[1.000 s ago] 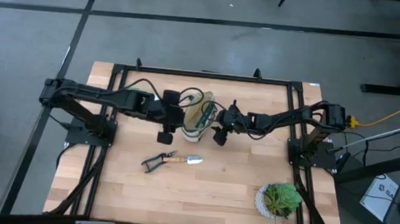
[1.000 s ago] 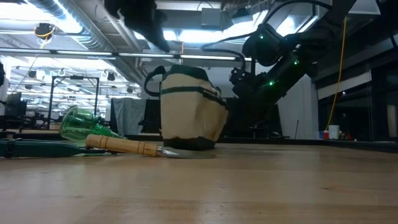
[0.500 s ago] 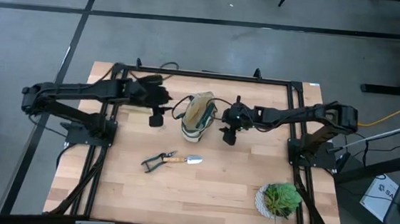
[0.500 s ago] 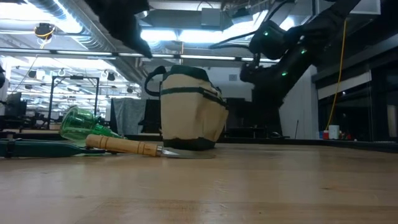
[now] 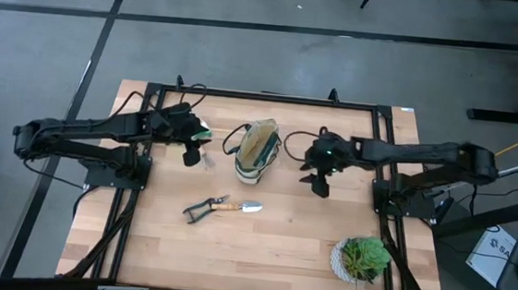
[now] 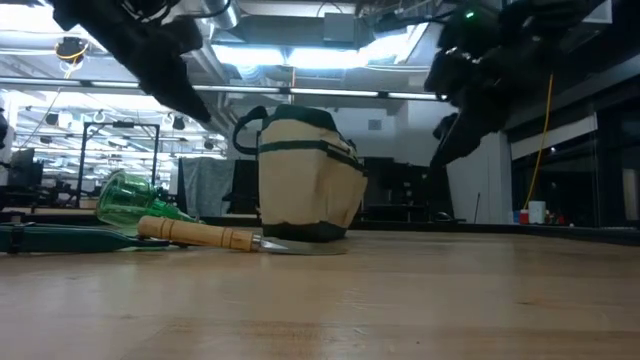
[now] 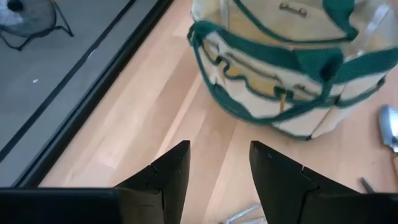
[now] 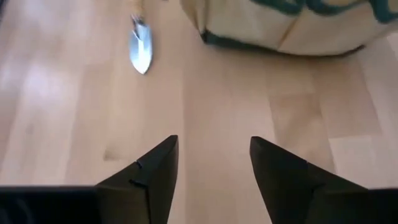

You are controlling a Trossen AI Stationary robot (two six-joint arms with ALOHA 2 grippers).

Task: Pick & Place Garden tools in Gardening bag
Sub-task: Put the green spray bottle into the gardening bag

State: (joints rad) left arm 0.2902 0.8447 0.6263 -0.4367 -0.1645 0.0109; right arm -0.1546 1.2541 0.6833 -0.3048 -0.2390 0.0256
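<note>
Both tools, left (image 5: 190, 151) and right (image 5: 318, 177), open, empty above wooden table (image 5: 289, 235).

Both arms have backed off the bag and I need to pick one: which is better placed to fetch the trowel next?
Probably the right. The trowel lies in front of the gardening bag, and its blade shows ahead of the open, empty right pincer. The left pincer, also open, faces the bag.

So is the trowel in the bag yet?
Out. The trowel lies flat on the table, apart from the upright bag.
</note>
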